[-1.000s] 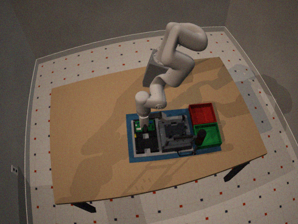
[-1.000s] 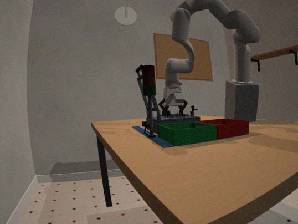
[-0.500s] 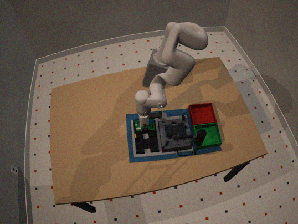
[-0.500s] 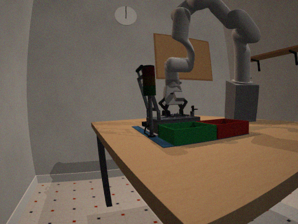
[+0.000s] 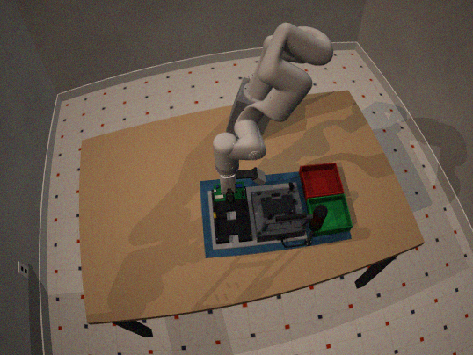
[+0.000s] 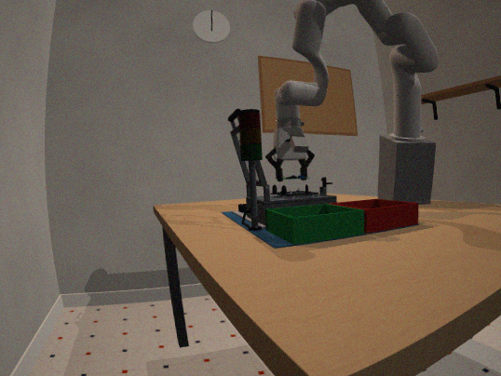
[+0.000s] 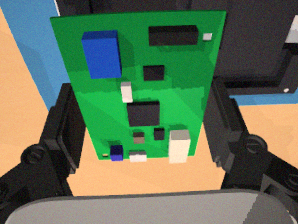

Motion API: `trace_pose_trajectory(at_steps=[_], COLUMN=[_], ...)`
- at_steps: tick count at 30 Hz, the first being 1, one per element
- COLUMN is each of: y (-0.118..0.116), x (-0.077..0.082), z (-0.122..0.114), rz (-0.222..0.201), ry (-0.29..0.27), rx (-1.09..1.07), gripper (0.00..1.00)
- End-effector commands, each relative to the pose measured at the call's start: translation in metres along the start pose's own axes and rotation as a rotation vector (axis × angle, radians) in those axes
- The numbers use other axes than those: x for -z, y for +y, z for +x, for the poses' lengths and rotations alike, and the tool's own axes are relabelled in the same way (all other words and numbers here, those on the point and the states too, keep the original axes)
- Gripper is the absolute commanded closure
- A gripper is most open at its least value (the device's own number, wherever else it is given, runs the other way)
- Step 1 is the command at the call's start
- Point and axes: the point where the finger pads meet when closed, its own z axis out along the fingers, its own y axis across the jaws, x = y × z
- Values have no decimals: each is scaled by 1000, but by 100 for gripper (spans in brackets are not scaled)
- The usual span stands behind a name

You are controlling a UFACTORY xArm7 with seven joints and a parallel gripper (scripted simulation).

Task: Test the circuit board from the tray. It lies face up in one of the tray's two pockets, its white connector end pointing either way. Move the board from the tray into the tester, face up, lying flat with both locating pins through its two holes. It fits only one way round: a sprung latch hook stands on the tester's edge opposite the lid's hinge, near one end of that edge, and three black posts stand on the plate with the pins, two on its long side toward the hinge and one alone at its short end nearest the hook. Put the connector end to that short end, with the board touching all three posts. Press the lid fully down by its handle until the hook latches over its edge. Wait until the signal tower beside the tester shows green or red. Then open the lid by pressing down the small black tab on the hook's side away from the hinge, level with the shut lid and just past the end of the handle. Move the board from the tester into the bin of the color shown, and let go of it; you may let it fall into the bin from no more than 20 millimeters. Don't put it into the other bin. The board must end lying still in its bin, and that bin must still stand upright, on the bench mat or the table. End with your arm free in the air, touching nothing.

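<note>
Board [image 5: 229, 190] first, top view: green, at the tray's [image 5: 213, 221] far end under the wrist, over the blue mat [image 5: 205, 246]. Tester [image 5: 257, 220] just right of the tray, lid raised. Red bin [image 5: 321, 180] and green bin [image 5: 338, 211] further right. Tower [image 5: 317, 217] stands at the tester's near corner.

Exterior view: gripper [image 6: 290, 176] hangs above the tray, board [image 6: 292, 177] a thin sliver between the fingertips, clear of everything below. Tower [image 6: 250, 134] shows no bright lamp. Lid stands open on its struts.

Wrist view: board [image 7: 143, 83] face up, clamped by its long edges between the two dark fingers; white connector [image 7: 178, 145] at the end nearest the camera. Tray pocket and mat visible beneath, so it is lifted.

Judgement: the carry from tray to tester is in hand. Next calls for a sideways shift over the plate, connector turned toward the lone post by the hook, then a level descent onto both pins.
</note>
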Motion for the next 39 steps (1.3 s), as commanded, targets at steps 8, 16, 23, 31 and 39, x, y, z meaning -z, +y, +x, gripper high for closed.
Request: trace_pose_trajectory(at_steps=[8, 16, 23, 31, 39], y=[1, 1, 1, 1, 1], x=[18, 18, 18, 18, 18], z=[-1, -1, -1, -1, -1], rz=[-1, -1, -1, -1, -1], ry=[-2, -2, -2, -2, -2], rx=[0, 0, 11, 45, 138], gripper=[21, 21, 21, 21, 21])
